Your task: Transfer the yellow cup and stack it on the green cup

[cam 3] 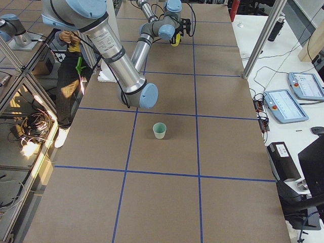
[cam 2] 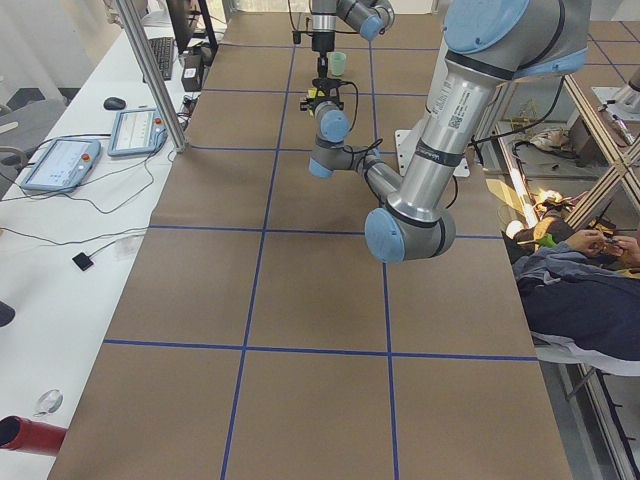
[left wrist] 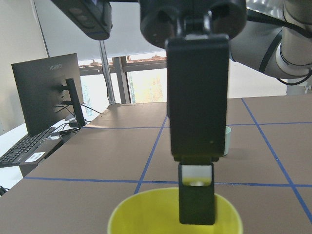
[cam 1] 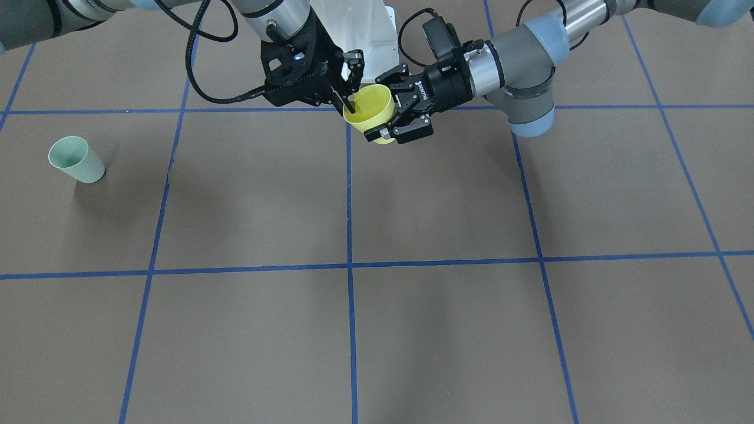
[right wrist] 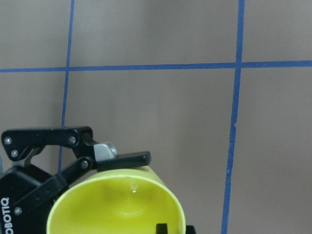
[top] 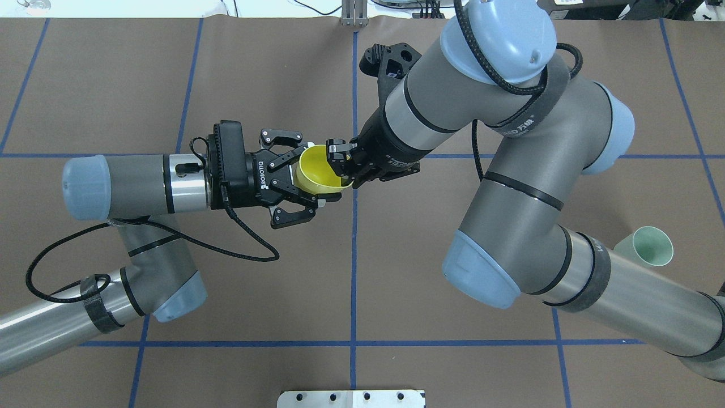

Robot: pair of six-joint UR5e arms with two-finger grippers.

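Note:
The yellow cup (cam 1: 372, 107) is held in the air on its side over the table's middle, near the robot's base. My left gripper (top: 317, 173) has its two fingers against the cup's body from opposite sides. My right gripper (top: 340, 165) pinches the cup's rim, with one finger inside the mouth and one outside. The right wrist view shows the cup's mouth (right wrist: 117, 204) and a left finger pad (right wrist: 122, 158) on its wall. The green cup (cam 1: 76, 159) stands upright and alone on the table, far out on my right side (top: 651, 246).
The table (cam 1: 412, 330) is covered in brown paper with a grid of blue tape. A white mounting plate (cam 1: 359, 35) sits at the robot's base. Operators and desks with monitors stand beyond the table's edges in the side views.

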